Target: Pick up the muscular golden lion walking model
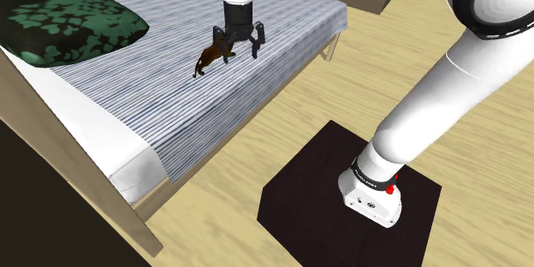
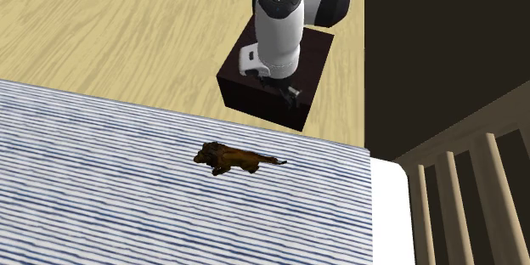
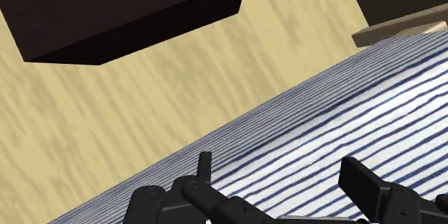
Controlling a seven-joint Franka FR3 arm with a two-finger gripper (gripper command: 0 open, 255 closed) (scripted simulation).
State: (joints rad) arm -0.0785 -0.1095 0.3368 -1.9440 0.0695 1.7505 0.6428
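The lion model is a small dark golden-brown figure standing on the bed's blue-and-white striped cover. In the second exterior view the lion stands near the cover's edge, head towards that view's left. My black gripper hangs open, still well away from the lion, and only overlaps the figure in the shoulder view. In the wrist view the gripper holds nothing, with its fingers apart over the striped cover.
A green patterned pillow lies at the bed's head. The wooden bed frame borders the mattress, with slats at the second exterior view's right. My dark stand sits on the wooden floor beside the bed.
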